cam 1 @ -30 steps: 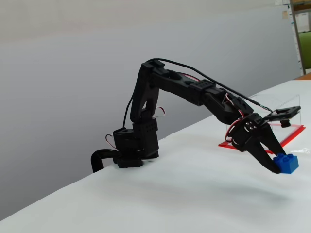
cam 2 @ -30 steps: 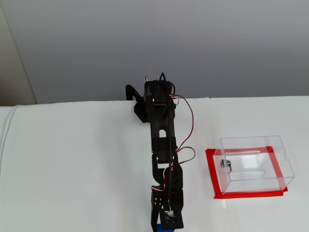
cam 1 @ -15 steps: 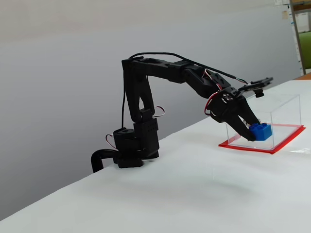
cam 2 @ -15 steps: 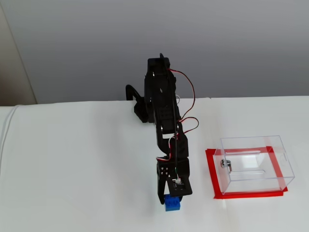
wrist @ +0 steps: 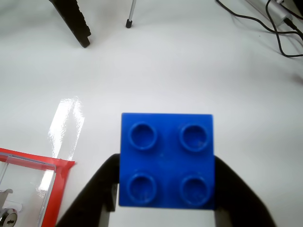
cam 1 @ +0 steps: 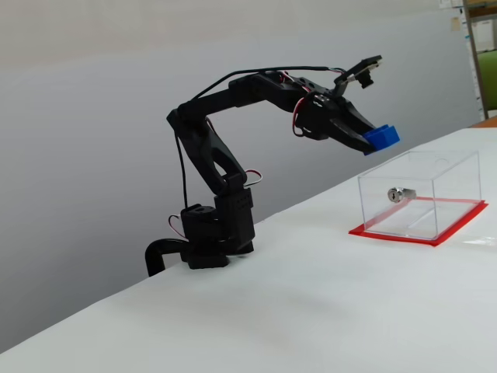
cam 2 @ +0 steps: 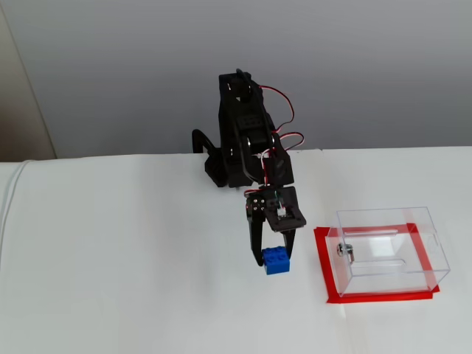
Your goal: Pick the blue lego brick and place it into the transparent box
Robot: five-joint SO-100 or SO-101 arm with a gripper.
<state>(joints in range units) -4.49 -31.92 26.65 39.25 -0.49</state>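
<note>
The blue lego brick (wrist: 165, 160) fills the lower middle of the wrist view, studs facing the camera, clamped between two black fingers (wrist: 97, 189). In both fixed views my gripper (cam 1: 377, 140) (cam 2: 275, 258) is shut on the brick (cam 1: 382, 137) (cam 2: 276, 260) and holds it high above the table. The transparent box (cam 1: 419, 194) (cam 2: 391, 251) with its red base border and silver lock stands on the table to the right of the gripper in both fixed views. Its corner (wrist: 23, 189) shows at the lower left of the wrist view.
The arm's base (cam 1: 206, 241) is clamped at the table's back edge. In the wrist view, black cables (wrist: 265, 21) lie at the top right and a black stand leg (wrist: 75, 21) at the top left. White tabletop (cam 2: 110, 258) surrounds the box.
The arm has lifted the brick from table level to well above the box's height and drawn it back toward the base. The gripper stayed shut on it.
</note>
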